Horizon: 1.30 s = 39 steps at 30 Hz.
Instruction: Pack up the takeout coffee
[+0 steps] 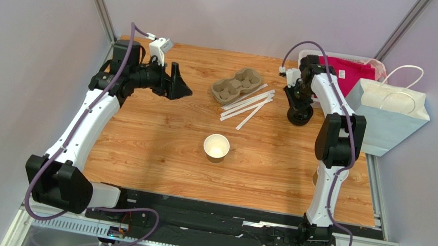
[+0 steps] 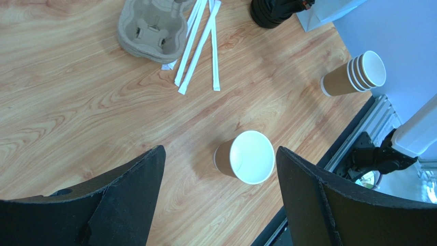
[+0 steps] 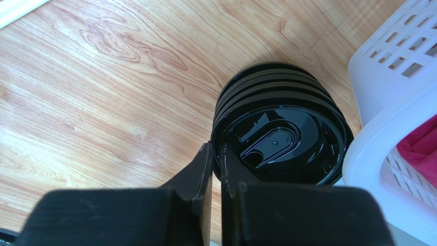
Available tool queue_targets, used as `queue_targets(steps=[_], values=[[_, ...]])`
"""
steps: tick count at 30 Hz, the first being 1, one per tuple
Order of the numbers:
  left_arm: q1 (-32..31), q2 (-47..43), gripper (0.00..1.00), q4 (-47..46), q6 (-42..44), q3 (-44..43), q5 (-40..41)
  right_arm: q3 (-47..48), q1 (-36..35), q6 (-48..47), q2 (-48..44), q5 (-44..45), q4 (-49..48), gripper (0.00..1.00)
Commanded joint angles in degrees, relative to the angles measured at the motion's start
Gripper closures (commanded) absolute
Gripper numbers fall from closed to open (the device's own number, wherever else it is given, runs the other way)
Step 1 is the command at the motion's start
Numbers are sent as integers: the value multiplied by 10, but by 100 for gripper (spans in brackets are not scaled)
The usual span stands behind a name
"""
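R jaws pinch top lid's (image 3: 279, 146) rim on lid stack (image 3: 241, 89), desk (image 1: 153, 146) far-right. L jaws wide open, empty, far-left. Lidless cup (image 1: 217, 147) mid-desk.

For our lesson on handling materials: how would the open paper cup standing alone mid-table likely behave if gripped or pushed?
The paper cup looks empty, so probably light and prone to slide or tip when pushed. With no lid, its thin rim would likely squash under a firm squeeze.
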<state>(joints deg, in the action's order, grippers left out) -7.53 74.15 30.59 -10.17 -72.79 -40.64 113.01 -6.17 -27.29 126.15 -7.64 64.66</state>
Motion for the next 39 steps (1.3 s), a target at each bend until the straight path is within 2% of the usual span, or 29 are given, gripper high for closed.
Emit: queue_targets(steps=[1,10,18,23,27,31,34,35,39], values=[[-4,-12,12,-25,-4,0,-12,27,3,-7,-5,-1,6,100],[-4,-10,12,-26,2,-7,-15,39,4,-4,-52,-9,19,100],[-5,-20,11,-20,16,-16,-25,84,1,1,-93,-58,70,100],[-4,-74,6,-8,122,-25,-58,88,-15,21,-150,-150,101,100],[-4,-139,5,-25,192,-3,-86,81,-32,43,-185,-192,103,100],[-6,-152,6,-26,233,6,-118,76,-45,56,-205,-215,103,100],[-20,-152,7,-25,292,3,-125,73,-52,55,-221,-286,128,100],[-33,-152,7,-24,312,4,-124,66,-56,54,-226,-334,134,100],[-74,-161,7,-15,464,19,-125,27,-86,29,-266,-443,170,100]])
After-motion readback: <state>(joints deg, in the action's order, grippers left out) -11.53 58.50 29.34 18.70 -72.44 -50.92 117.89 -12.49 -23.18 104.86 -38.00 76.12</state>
